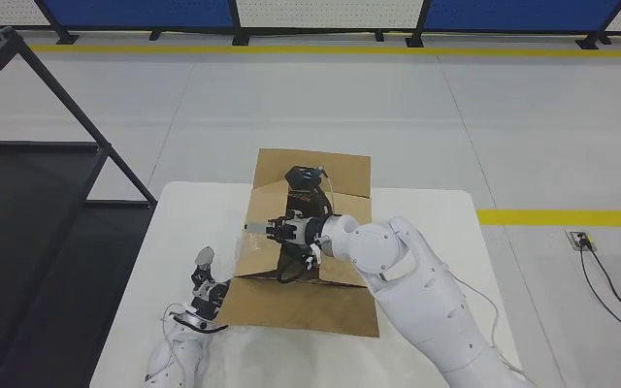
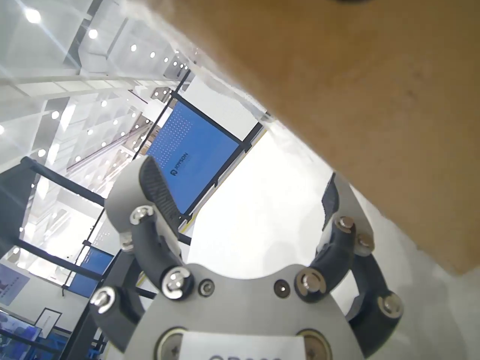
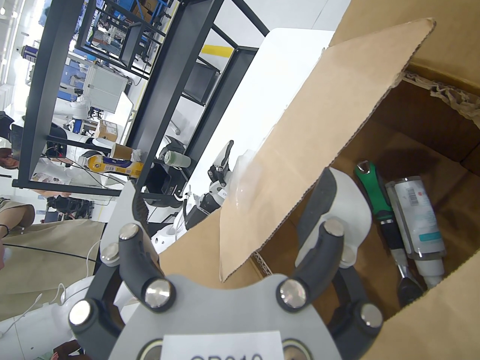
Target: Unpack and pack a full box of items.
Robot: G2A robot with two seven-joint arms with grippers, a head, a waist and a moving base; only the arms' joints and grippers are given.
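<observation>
Box (image 1: 312,303): open cardboard, mid-bench (image 1: 175,223). Its long axis runs near to far, and the far flap hangs past the bench's far edge.
Right gripper (image 3: 236,189): comes in from the right and points left. Fingers apart, astride the upright left flap (image 3: 318,114), one inside the box and one outside. Whether either pad presses the card is hard to tell.
Left gripper (image 2: 240,179): low on the bench just left of the box, pointing far. Fingers apart and holding nothing, with the box's cardboard close beside one of them.
Tool (image 3: 378,196): green-and-black handle, lying flat on the box floor.
Bottle (image 3: 414,219): clear with a white cap, touching or just beside the tool. Their long axes are parallel, and the cap and the tool's metal head are at the same end.
Paper (image 3: 450,95): crumpled brown, at the box's inner edge.
Views: the right wrist view looks into the box, while in the top view the arm and flaps cover the contents.
</observation>
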